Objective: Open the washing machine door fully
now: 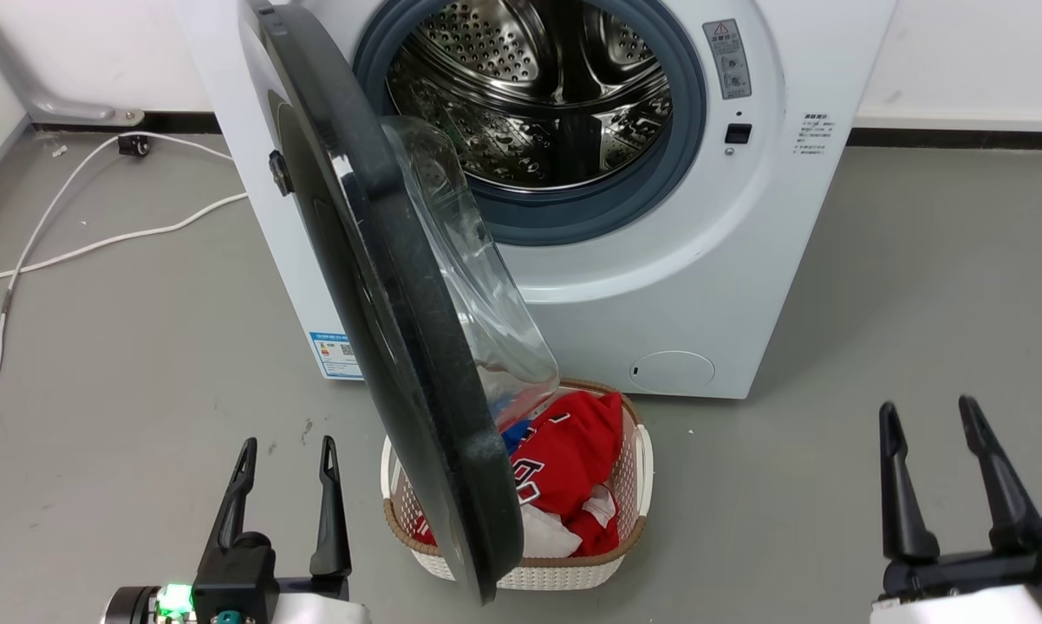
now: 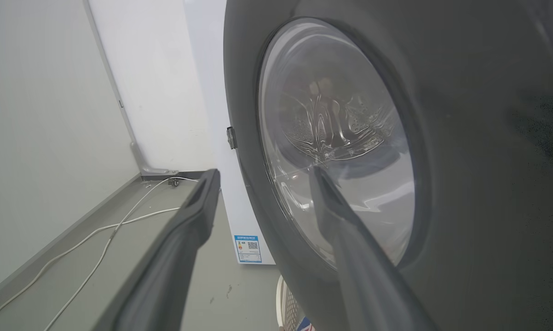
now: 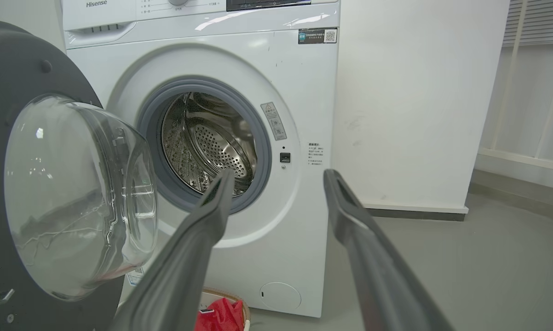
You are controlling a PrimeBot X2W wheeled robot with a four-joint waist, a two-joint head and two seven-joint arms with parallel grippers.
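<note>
Black washing machine door (image 1: pixel 400 286): outer face (image 2: pixel 488 161) from left wrist, bulging bowl (image 3: pixel 74 197) from right; left hand (image 1: pixel 289 442), right hand (image 1: pixel 927 404) spread.

Brand: "Hisense", on the washing machine control panel (image 3: pixel 134 14), eleven o'clock of the drum opening (image 3: pixel 203 142).
Warning sticker (image 3: pixel 273 121): triangle sign, two o'clock; small print unreadable.

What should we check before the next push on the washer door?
1. Latch: washing machine door is unlatched and swung off the machine front: ok.
2. Fully open: not ok, it stands roughly square to the machine front.
3. The left gripper is open, empty, on the door's outer side: ok.
4. The right gripper is open, empty, clear of the door: ok.
5. The laundry basket sits under the door's lower edge; contact: cannot tell.
</note>
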